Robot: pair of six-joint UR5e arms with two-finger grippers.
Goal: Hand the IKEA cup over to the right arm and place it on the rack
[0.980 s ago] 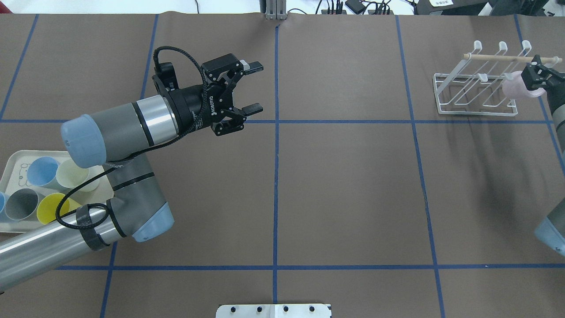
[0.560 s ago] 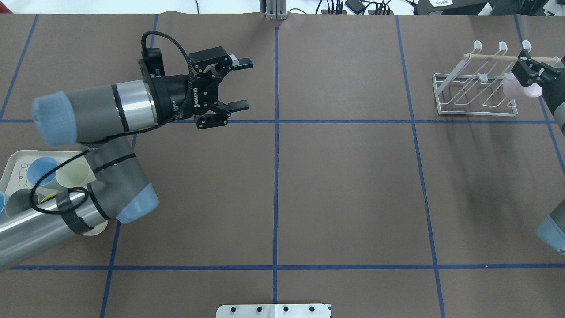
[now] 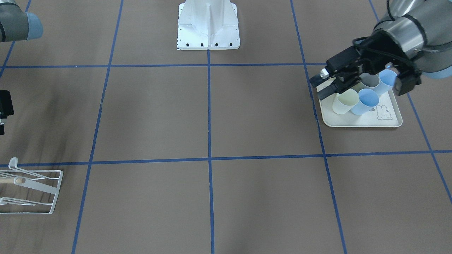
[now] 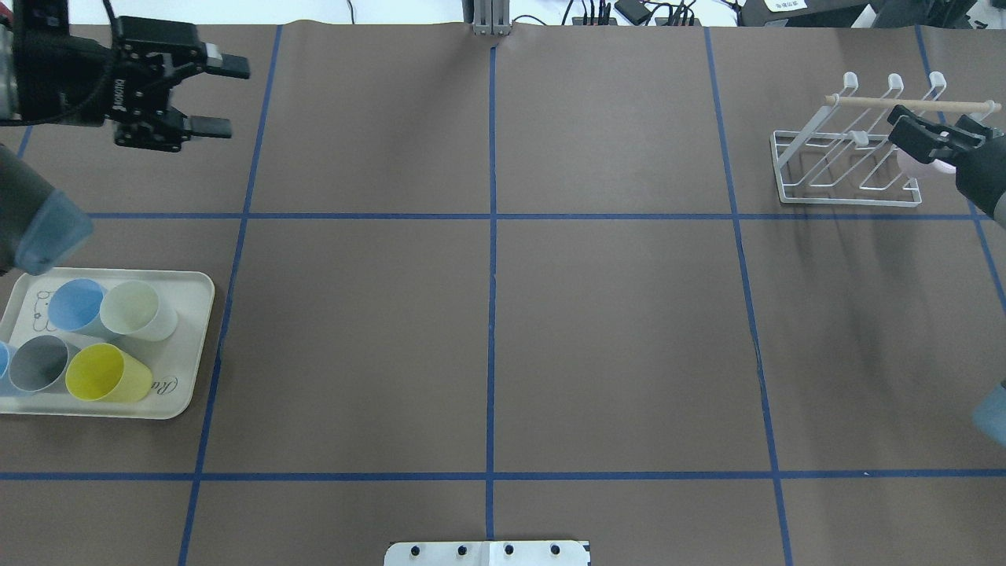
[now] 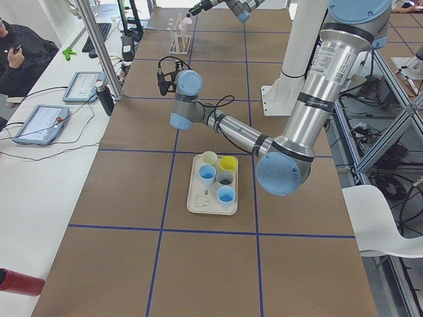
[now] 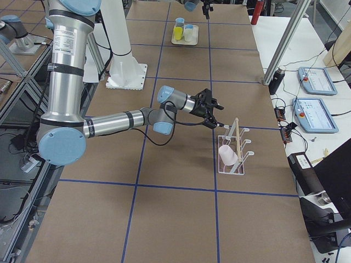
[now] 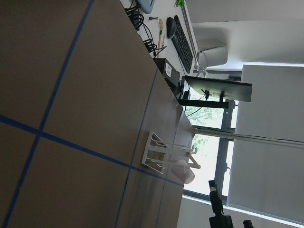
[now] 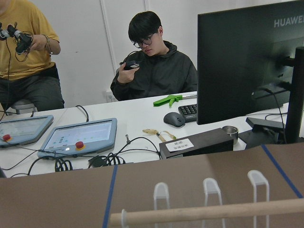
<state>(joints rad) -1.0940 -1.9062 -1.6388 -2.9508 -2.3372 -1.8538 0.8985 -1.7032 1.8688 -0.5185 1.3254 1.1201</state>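
Observation:
The pale pink IKEA cup (image 6: pixel 227 155) rests on the white wire rack (image 4: pixel 849 203) at the far right of the table, leaning on the prongs below the wooden peg. My right gripper (image 6: pixel 215 118) hovers just above and beside the cup, apart from it, with its jaws open and empty. In the overhead view it covers most of the cup (image 4: pixel 921 165). My left gripper (image 4: pixel 228 96) is far off at the table's back left corner, open and empty, above bare table.
A cream rabbit-print tray (image 4: pixel 189 369) at the front left holds blue, cream, grey and yellow cups. People sit at the desk with tablets beyond the rack (image 8: pixel 209 190). The white robot base (image 3: pixel 208 31) stands at mid-table edge.
My left arm has swung back from mid-table to the far left corner, still open. My right gripper has let go of the pink cup and drawn away from it.

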